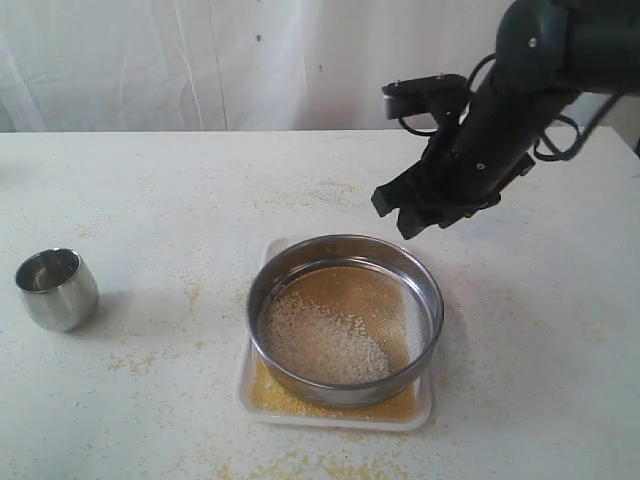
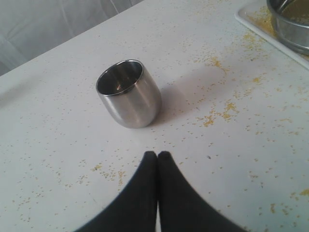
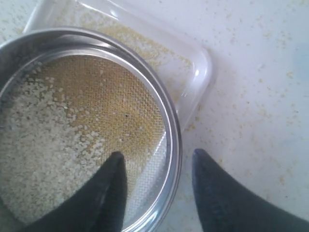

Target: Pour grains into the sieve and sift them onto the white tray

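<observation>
A wide, round, shallow stainless-steel sieve (image 1: 345, 318) with a fine mesh bottom sits on a flat white rectangular tray (image 1: 330, 418) with rounded corners. Both are near the middle of the pale, speckled counter (image 1: 150, 190). The sieve covers most of the white tray, whose corners and near edge show around the steel ring.

Inside the sieve, coarse pale-beige grains (image 1: 322, 340) lie in a heap over the near-left part of the mesh. The far-right part of the mesh is almost bare and shows yellow through it. Finer yellow grains lie on the white tray under and beside the ring, thickest along the near edge. Loose yellow specks are scattered over the counter around the tray.

The black right tool (image 1: 395, 218) hangs above the far-right rim of the sieve, its two fingers spread apart and holding nothing. In the right wrist view one finger is over the mesh and the other over the counter outside the ring, with the rim between them.

A small, rounded, polished steel cup (image 1: 57, 288) stands upright on the left of the counter, well apart from the tray. The black left tool (image 2: 157, 155) is over the counter near the cup without touching it. Its fingers are pressed together with nothing between them.
</observation>
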`<action>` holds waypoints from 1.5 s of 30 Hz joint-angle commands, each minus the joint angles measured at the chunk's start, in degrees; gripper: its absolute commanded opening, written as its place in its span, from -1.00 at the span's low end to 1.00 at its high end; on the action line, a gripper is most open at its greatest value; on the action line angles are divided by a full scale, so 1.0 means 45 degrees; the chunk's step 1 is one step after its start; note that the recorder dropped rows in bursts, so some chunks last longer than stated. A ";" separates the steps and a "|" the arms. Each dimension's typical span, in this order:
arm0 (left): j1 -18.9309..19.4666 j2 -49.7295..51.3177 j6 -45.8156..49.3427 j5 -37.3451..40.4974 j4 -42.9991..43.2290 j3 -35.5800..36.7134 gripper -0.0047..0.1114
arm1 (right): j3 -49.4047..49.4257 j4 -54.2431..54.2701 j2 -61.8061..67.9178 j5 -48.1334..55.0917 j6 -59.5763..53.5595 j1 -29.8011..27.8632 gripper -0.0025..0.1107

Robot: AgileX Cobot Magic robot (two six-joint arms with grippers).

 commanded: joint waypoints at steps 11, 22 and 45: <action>-0.0056 -0.0060 -0.0010 0.0015 -0.0076 0.0033 -0.90 | 0.9542 0.1971 -0.9674 -0.6849 0.0048 0.0725 -0.96; -0.0056 -0.0060 -0.0010 0.0015 -0.0076 0.0033 -0.90 | 1.1002 0.1942 -1.4650 -0.5383 0.0048 0.0725 -0.96; -0.0056 -0.0060 -0.0010 0.0015 -0.0076 0.0033 -0.90 | 1.6829 0.1348 -2.1289 -1.0461 -0.0990 -0.1008 -0.96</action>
